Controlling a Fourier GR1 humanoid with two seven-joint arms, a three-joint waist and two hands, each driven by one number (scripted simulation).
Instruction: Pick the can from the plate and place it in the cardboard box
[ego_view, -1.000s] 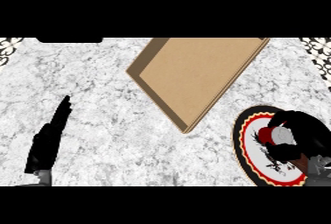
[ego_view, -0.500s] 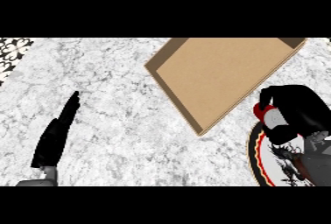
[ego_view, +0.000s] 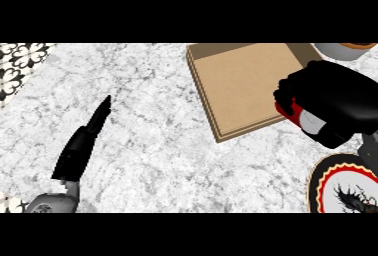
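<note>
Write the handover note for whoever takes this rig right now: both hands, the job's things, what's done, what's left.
Right hand: shut on the can, held over the box's right edge.
Left hand: open, resting at lower left, fingers straight.
Plate: lower right, can gone from it.
Done: can picked off the plate and brought to the box.
Left: move it over the box's middle, lower, release.

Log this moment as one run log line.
phase: carry | right hand: curled round can, over cardboard box edge | plate: no can | left hand: open, resting
</note>
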